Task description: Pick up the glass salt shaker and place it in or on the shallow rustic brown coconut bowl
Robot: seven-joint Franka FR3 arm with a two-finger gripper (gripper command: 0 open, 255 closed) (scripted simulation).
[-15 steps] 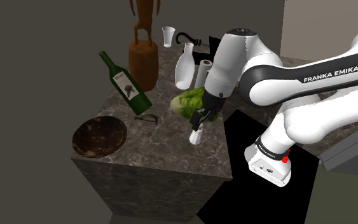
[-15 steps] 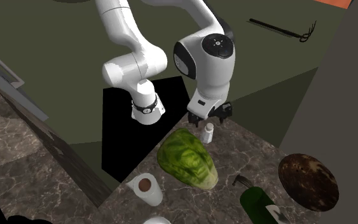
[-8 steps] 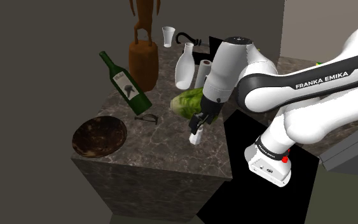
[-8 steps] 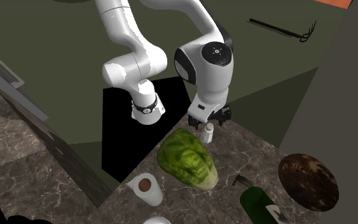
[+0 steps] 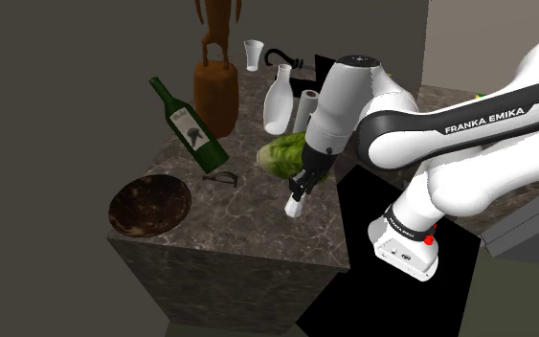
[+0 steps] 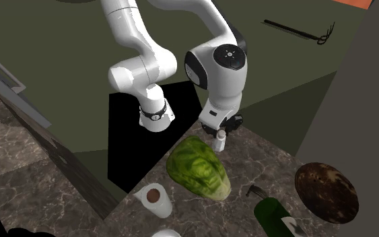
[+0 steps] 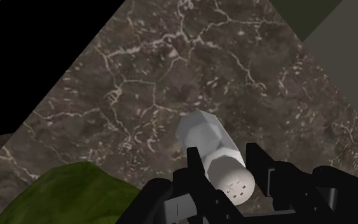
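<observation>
Between the gripper's fingers sits the salt shaker, clamped high by its cap, on the marble counter near its edge. It might pivot or slip on lifting, or brush the lettuce just beside, before reaching the brown bowl, which lies well apart.

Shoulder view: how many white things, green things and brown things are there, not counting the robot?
White: 4 (salt shaker, vase, paper towel roll, cup)
Green: 2 (wine bottle, lettuce)
Brown: 2 (shallow bowl, carved figure)
Total: 8
</observation>
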